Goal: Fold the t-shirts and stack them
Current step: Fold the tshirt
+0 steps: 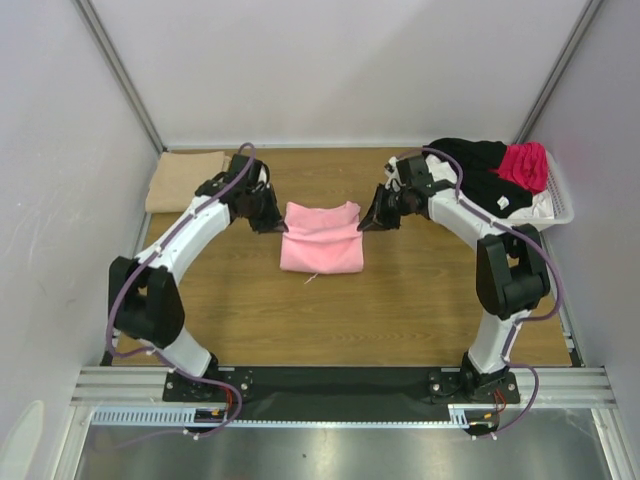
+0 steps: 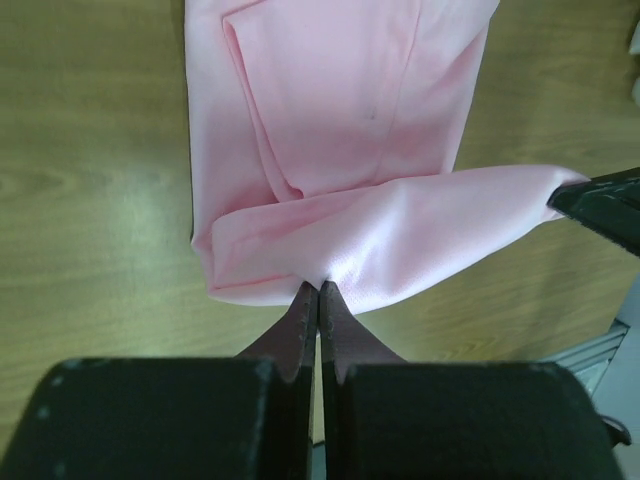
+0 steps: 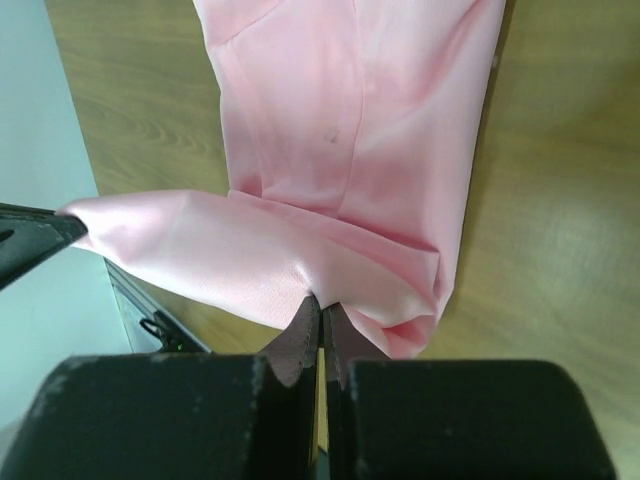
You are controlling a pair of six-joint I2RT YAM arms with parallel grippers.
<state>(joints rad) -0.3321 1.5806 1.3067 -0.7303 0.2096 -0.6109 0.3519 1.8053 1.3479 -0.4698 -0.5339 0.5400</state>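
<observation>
Pink t-shirt (image 1: 321, 237) in the middle of the frame, half folded on the brown surface (image 1: 400, 300). Top edge pinched tight at both corners by left tool (image 1: 268, 215) and right tool (image 1: 378, 215). Looks like mid-fold. Next, probably: pull both corners down together, lay flat, let go, then stack on the tan t-shirt (image 1: 185, 178) at upper left.

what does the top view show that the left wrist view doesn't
Only top: the tan shirt folded at far left; the basket at far right, holding a black shirt and a magenta shirt. Only left wrist: close up, the left gripper shut on a lifted edge of the pink shirt. Both: pink shirt, table, right gripper.
</observation>
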